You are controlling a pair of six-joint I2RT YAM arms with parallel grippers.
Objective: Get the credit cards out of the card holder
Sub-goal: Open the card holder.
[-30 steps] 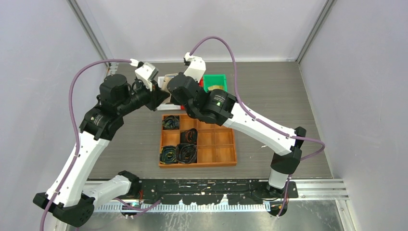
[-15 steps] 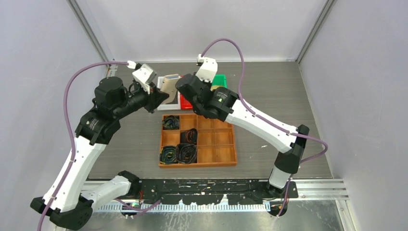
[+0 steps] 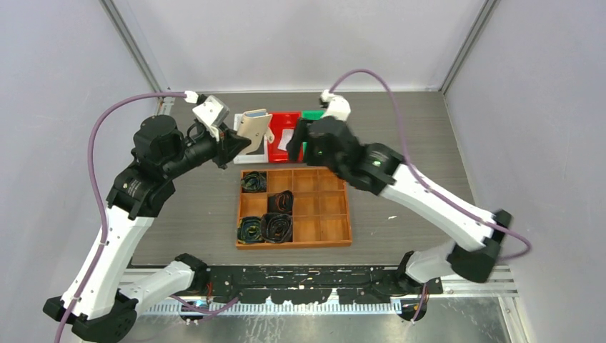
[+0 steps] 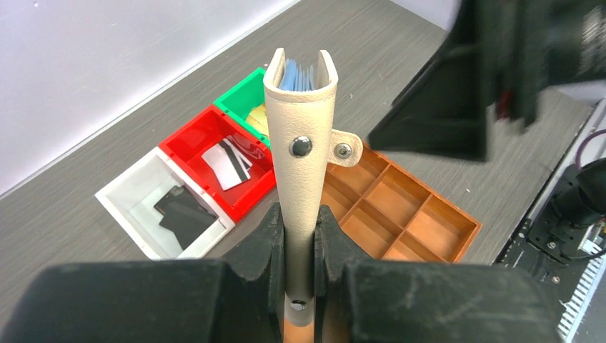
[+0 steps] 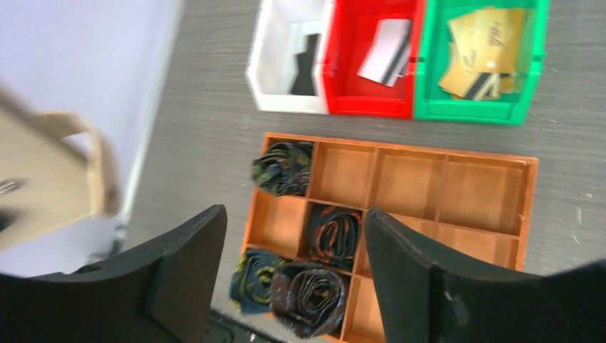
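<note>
Left end effector (image 4: 300,239) is clamped narrow on the lower end of the tan card holder (image 4: 304,136), holding it upright in the air, clear of the bench (image 3: 429,136). From the top view, the card holder (image 3: 254,127) sits over the far-left bin area, at the tip of the left end effector (image 3: 239,141). Its open edge faces up with the pale blue inner pockets (image 4: 296,75) showing. Can't tell whether any cards are in them. The strap tab (image 4: 344,150) sticks out to the side, with a snap on it.

Right end effector (image 5: 296,286) is wide open with nothing between its fingers (image 5: 189,271). It hangs above the red and green bins, just beside the holder and not touching it.

Three bins stand in a row on the bench beyond the tray:
- The white bin (image 5: 261,64) has a black card (image 5: 309,57) in it.
- The red bin (image 5: 336,100) has a white/grey card (image 5: 389,50) in it.
- The green bin (image 5: 421,107) has several gold cards (image 5: 486,50) piled loosely.

The tray has coiled belts (image 5: 314,293) in its left compartments.
</note>
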